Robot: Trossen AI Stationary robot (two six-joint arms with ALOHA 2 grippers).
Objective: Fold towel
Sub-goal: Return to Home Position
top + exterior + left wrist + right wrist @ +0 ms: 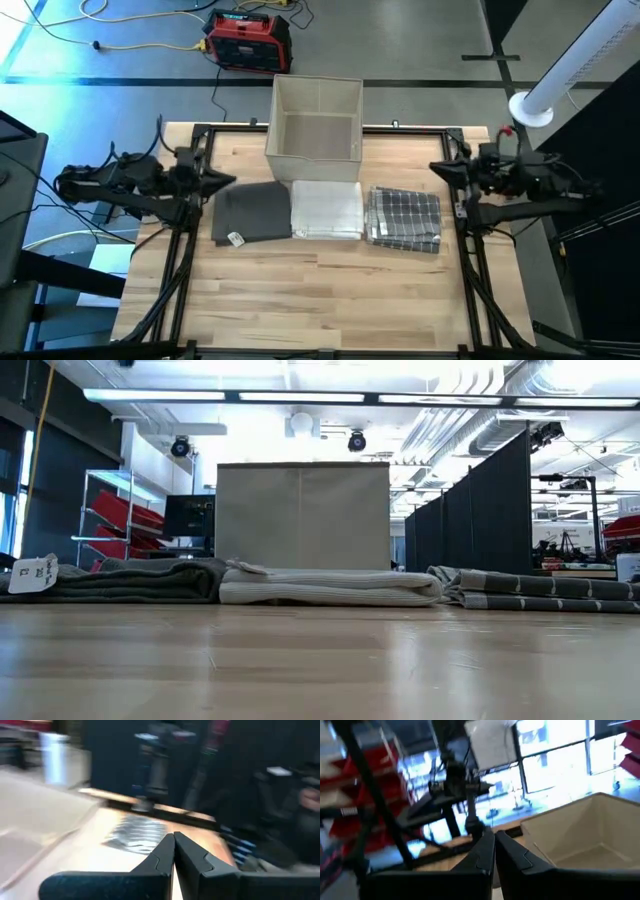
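Three folded towels lie flat in a row on the table in front of a box: a dark grey one (250,211) with a white tag, a white one (327,209) and a grey checked one (405,219). In the low view they show as the grey towel (120,581), the white towel (325,586) and the checked towel (540,590). My left gripper (228,182) hangs shut above the table's left edge, beside the grey towel's far corner. My right gripper (436,167) is shut at the right edge, above and beyond the checked towel. In the wrist views both the left fingers (174,839) and the right fingers (494,836) are closed together, holding nothing.
A beige open box (315,118) stands at the table's far edge, behind the white towel. Bare wood (320,295) fills the near half of the table. A red device (248,40) and cables lie on the floor beyond. A white post (560,70) stands at the far right.
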